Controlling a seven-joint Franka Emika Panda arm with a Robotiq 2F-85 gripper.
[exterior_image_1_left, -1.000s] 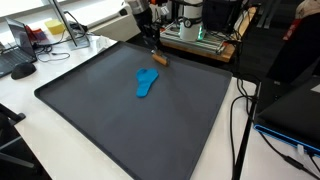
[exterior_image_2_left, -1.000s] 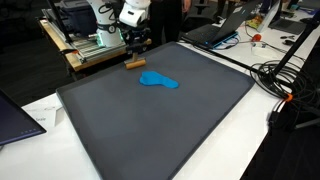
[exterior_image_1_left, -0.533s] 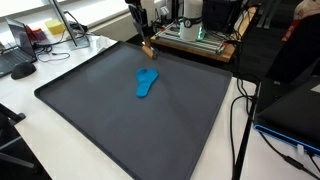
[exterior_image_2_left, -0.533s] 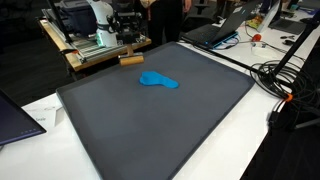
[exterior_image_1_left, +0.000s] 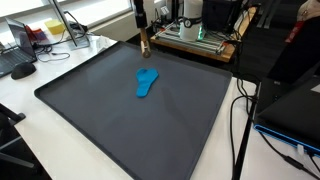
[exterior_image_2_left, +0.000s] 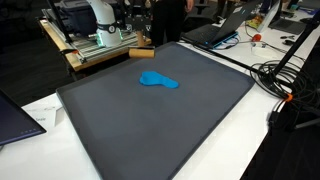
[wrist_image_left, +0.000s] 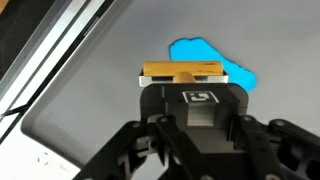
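In the wrist view the black gripper (wrist_image_left: 183, 84) hides its own fingertips and the underside of the tan wooden roller (wrist_image_left: 181, 70) it is clamped shut on. The roller hangs above the 12 o'clock edge of the dark grey mat (exterior_image_1_left: 120, 120). A flat blue piece of dough lies at the roller's 6 o'clock, apart.

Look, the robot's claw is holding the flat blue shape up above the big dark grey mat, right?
Not quite. The gripper is shut on the handle of a small tan wooden roller, held above the big dark grey mat. The flat blue shape lies on the mat, apart from the gripper; the wrist view shows this.
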